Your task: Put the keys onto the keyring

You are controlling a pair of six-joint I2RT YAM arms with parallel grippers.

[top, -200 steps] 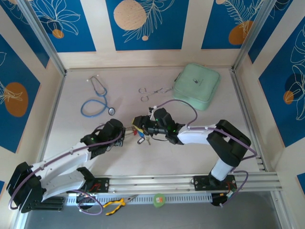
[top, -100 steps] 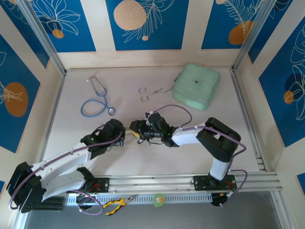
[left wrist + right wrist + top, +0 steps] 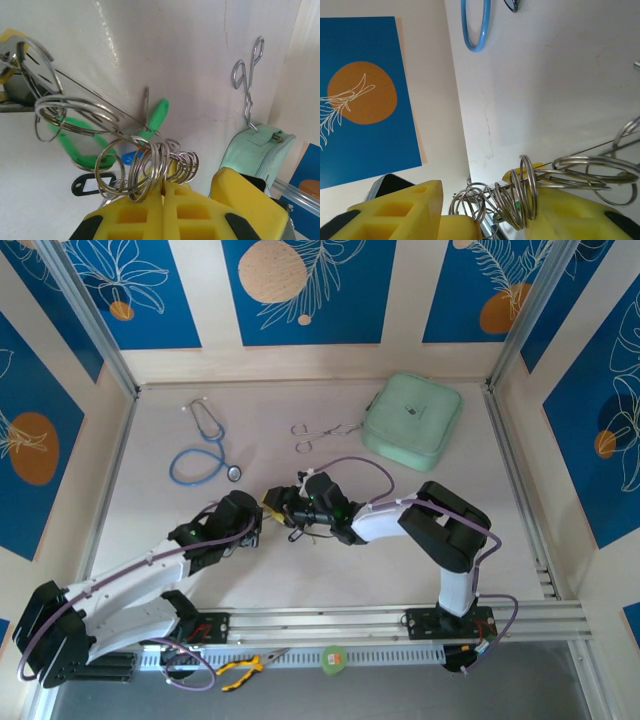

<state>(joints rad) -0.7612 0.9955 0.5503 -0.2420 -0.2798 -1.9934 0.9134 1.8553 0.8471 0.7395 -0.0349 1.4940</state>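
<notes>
The left gripper (image 3: 163, 187) is clamped tight on the keyring (image 3: 125, 114), while the right gripper (image 3: 492, 200) stands spread apart around the steel rings (image 3: 522, 192) of the keys (image 3: 159, 114).

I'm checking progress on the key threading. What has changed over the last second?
The right gripper, jaws apart, slid left, its elbow following, and now sits close beside the left gripper. Nothing was visibly taken or released. The left gripper stayed put, shut on the keyring; the stethoscope, forceps and green pouch have not moved.
</notes>
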